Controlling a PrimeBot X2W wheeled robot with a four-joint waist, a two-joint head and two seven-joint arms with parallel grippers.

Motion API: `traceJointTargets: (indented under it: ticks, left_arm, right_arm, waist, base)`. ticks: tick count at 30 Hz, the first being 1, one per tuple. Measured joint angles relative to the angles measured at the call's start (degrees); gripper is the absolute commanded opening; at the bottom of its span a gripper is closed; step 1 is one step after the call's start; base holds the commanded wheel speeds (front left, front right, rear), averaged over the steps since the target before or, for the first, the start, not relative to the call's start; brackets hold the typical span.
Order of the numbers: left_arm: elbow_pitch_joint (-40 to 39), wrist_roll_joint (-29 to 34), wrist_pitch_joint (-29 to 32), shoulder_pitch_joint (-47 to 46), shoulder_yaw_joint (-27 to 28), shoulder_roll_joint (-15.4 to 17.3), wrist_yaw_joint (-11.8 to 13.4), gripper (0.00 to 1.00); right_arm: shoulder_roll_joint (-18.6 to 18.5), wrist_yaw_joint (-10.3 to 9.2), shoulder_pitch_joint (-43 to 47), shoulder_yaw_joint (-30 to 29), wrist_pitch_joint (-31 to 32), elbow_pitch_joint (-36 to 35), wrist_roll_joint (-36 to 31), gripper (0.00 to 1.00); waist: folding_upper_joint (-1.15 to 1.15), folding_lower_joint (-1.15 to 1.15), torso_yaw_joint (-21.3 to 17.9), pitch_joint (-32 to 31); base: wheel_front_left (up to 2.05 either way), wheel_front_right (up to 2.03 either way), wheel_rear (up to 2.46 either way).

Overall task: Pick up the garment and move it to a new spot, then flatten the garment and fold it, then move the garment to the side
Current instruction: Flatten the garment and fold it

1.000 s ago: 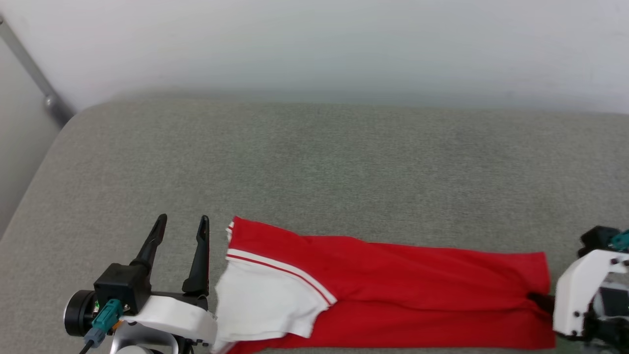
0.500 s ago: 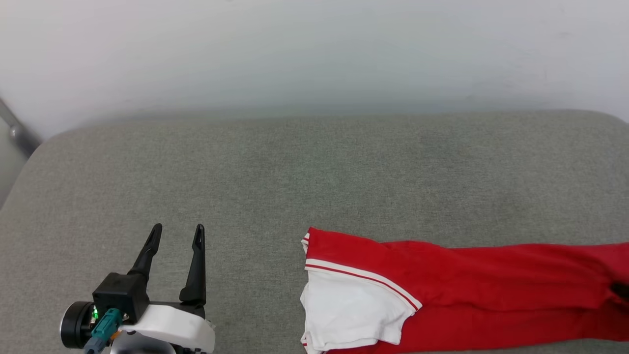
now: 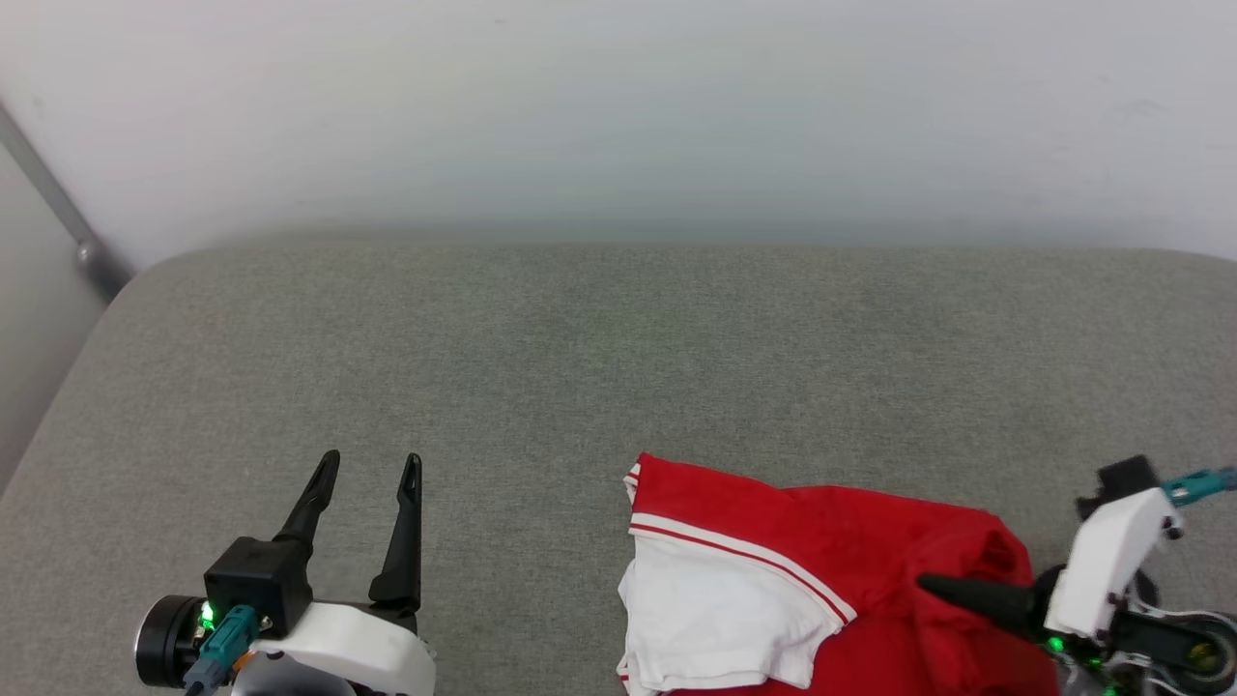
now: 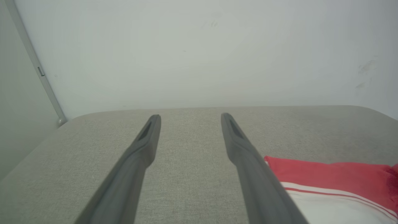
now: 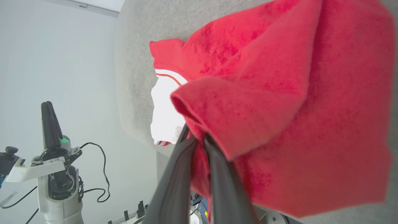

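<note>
The garment is a red shirt with a white, stripe-trimmed sleeve. It lies on the grey cushion at the lower right of the head view. My right gripper points left and is shut on the garment's right red edge, which is lifted and doubled back over the rest. In the right wrist view the right gripper pinches that red fold of the garment. My left gripper stands open and empty, well left of the shirt. In the left wrist view the left gripper is open, and the garment lies to its right.
The grey cushion runs back to a white wall. Its rounded left edge falls away near a grey metal pole. The right wrist view shows my left gripper on its arm, with cables, beyond the cushion's front edge.
The head camera shifted. The right gripper dragged the stretched-out garment rightward, away from the left gripper, then brought its held end back left so the shirt bunches shorter. The left gripper stayed put.
</note>
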Motion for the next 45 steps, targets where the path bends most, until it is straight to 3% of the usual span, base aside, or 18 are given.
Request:
traceJointTargets:
  ticks: [8, 13, 17, 18, 19, 24, 27, 33, 38, 45]
  left_arm:
    - [0.2, 0.0, 0.5, -1.2, -1.1, -0.9, -0.4, 1.00]
    - [0.5, 0.0, 0.6, -2.7, -1.5, -1.1, -0.8, 1.00]
    - [0.9, 0.0, 0.4, -3.3, -1.5, -1.4, -1.0, 1.00]
    - [1.1, 0.0, 0.3, -3.4, -1.5, -1.5, -1.1, 1.00]
    - [1.2, 0.0, 0.1, -3.4, -1.5, -1.5, -1.1, 1.00]
    - [1.9, -0.2, -0.4, -3.3, -1.4, -1.8, -1.2, 1.00]
    - [2.2, -0.3, -0.5, -3.4, -1.5, -1.7, -1.3, 1.00]
    - [2.8, -0.5, -0.6, -3.5, -1.1, -1.4, -1.3, 1.00]
    - [3.3, -1.0, -1.1, -2.5, -0.6, -1.4, -0.6, 1.00]
    - [3.7, -2.0, -2.3, 0.1, 1.8, -0.9, 0.9, 1.00]
  right_arm:
    - [0.2, 0.00, -3.8, 18.7, -12.7, 10.9, 14.0, 0.00]
    - [0.2, 0.00, -7.7, 28.4, -19.2, 15.7, 18.1, 0.00]
    - [0.3, 0.00, -10.1, 33.4, -24.7, 19.2, 17.7, 0.00]
    - [0.3, 0.00, -10.6, 34.3, -26.1, 20.3, 16.7, 0.43]
    - [0.3, -0.01, -11.0, 35.2, -27.0, 21.4, 15.7, 1.00]
    - [0.0, 0.00, -12.8, 38.3, -29.6, 23.0, 12.5, 1.00]
    - [-1.7, 0.00, -13.7, 40.5, -32.3, 20.0, 9.8, 1.00]
    - [-10.2, 0.00, -13.8, 43.9, -43.3, 12.6, -2.3, 1.00]
    - [-14.2, 0.00, -10.4, 38.8, -54.3, 9.8, -12.7, 1.00]
    - [-16.5, 0.00, -1.0, 28.6, -66.8, 1.2, -26.2, 1.00]
  waist:
    - [0.00, 0.00, 2.8, 0.3]
    - [0.00, 0.00, 4.8, 1.2]
    - [0.00, 0.00, 6.0, 2.3]
    - [0.00, 0.00, 6.3, 2.6]
    - [0.00, 0.00, 6.4, 2.8]
    - [0.00, 0.00, 6.1, 3.0]
    - [0.00, 0.00, 5.5, 2.8]
    - [0.00, 0.00, 3.6, 2.1]
    - [0.00, 0.00, 1.5, 0.8]
    - [0.00, 0.00, -1.5, -0.9]
  base:
    - [0.00, 0.00, 0.00]
    - [0.00, 0.00, 0.00]
    - [0.00, 0.00, 0.00]
    - [0.00, 0.00, 0.00]
    - [0.00, 0.00, 0.00]
    - [0.00, 0.00, 0.00]
    - [0.00, 0.00, 0.00]
    - [0.00, 0.00, 0.00]
    - [0.00, 0.00, 0.00]
    - [0.00, 0.00, 0.00]
